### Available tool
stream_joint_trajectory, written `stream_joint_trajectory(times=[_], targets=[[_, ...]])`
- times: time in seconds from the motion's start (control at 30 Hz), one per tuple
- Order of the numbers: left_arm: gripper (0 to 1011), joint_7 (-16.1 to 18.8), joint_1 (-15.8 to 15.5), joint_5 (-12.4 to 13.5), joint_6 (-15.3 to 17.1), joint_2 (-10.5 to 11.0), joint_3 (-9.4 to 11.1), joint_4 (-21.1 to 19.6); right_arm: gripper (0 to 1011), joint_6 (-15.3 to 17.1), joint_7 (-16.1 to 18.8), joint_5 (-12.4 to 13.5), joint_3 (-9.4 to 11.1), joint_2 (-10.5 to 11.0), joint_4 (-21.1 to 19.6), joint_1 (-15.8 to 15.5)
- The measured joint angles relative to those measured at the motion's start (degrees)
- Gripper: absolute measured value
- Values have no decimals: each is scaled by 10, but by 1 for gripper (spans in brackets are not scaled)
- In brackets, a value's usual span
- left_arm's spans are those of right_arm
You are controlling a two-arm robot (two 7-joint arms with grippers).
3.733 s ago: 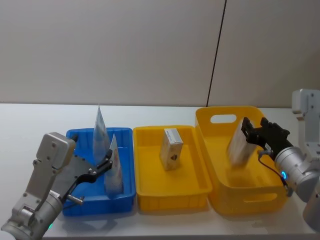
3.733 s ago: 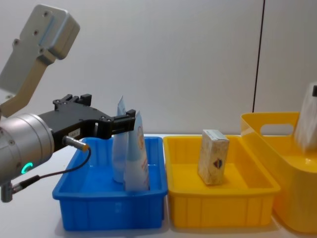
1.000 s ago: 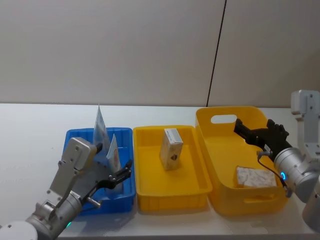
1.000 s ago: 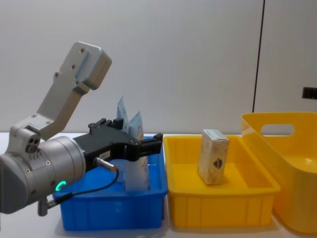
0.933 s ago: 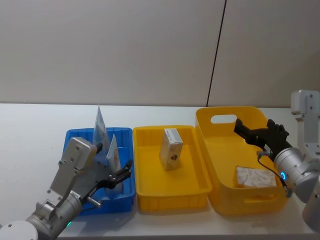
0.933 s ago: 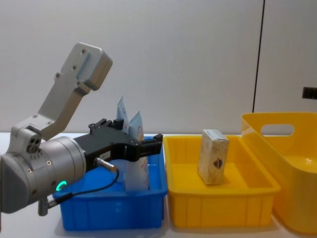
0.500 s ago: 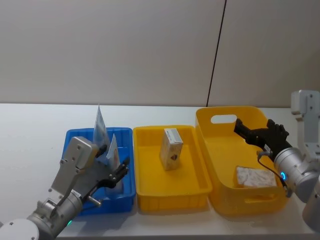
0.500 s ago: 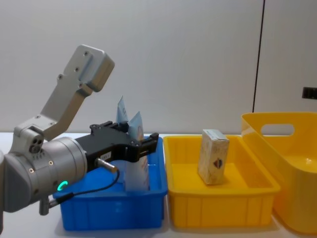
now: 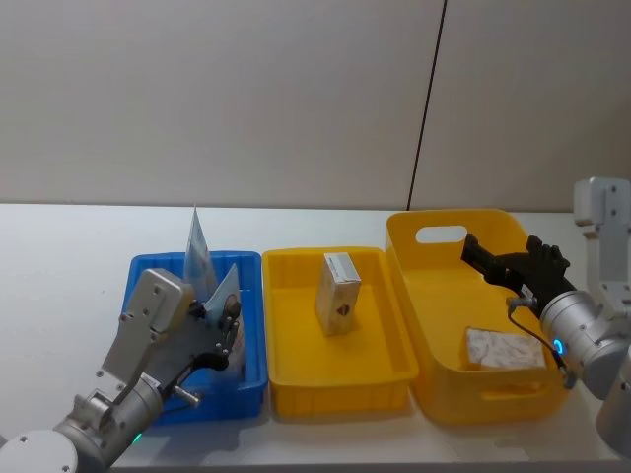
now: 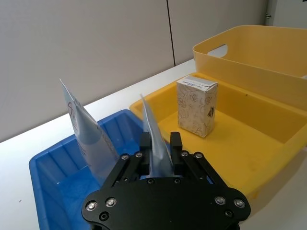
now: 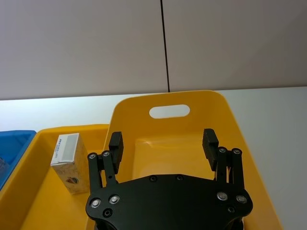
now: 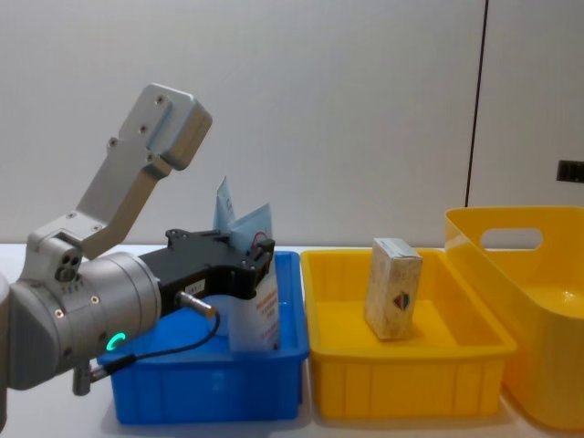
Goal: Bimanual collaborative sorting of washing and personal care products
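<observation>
Two pale-blue squeeze tubes stand in the blue tray [image 9: 158, 264]. My left gripper [image 9: 229, 320] is shut on the front tube [image 10: 153, 129], which leans toward the yellow tray; in the chest view the gripper [image 12: 260, 251] pinches this tube [image 12: 265, 315] near its top. The back tube [image 9: 197, 246] stands free behind it. A cream box [image 9: 338, 293] with a dark emblem stands upright in the yellow tray [image 9: 335, 394]. Another pale box [image 9: 503, 347] lies flat in the yellow basket [image 9: 454, 215]. My right gripper [image 9: 503, 251] hovers open above the basket, holding nothing.
Blue tray, yellow tray and handled basket stand side by side on the white table [image 9: 59, 246]. A grey wall rises behind them. Bare table lies left of the blue tray and behind the containers.
My left gripper's fingers have shut on the front tube, which now tilts toward the yellow tray. Earlier, the right gripper let its box fall into the basket; it has held still since.
</observation>
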Motion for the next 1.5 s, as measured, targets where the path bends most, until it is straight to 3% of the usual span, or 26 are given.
stream_joint_trajectory(times=[0.13,0.47,0.9,1.5], targets=[[149,0,0,0,0,0,0,1,1003,0,0,0,0,0,0,0],[89,0,-1,1,0,-1,0,1,1003,0,0,0,0,0,0,0],[86,-10,-2,-4,-2,0,-5,-2,1003,0,0,0,0,0,0,0],[85,-57,-14,-41,28,22,-37,-93,1003,0,0,0,0,0,0,0]])
